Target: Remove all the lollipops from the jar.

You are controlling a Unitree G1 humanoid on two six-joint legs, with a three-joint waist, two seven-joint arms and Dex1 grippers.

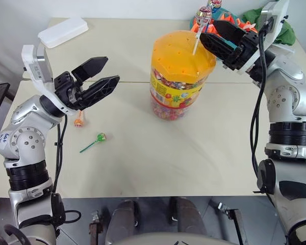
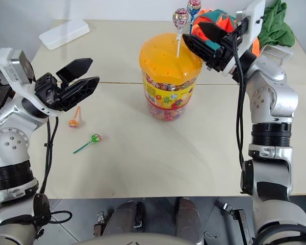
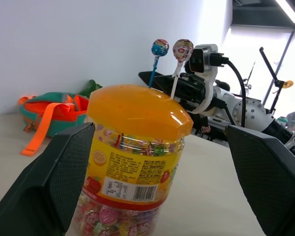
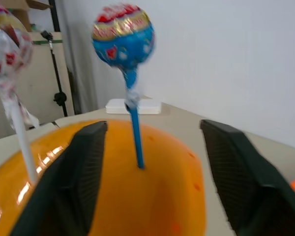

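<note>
Above the jar, the right end effector straddles the blue lollipop, fingers spread, untouching.

One jar. Four lollipops: two standing in the lid, blue-stick and white-stick; two lying on the table, orange and green. One white box. Two grippers.

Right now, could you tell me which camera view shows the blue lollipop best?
The right wrist view: the blue lollipop stands large between the fingers, its stick in the jar lid. The left wrist view shows it small; the eye views show little.
</note>
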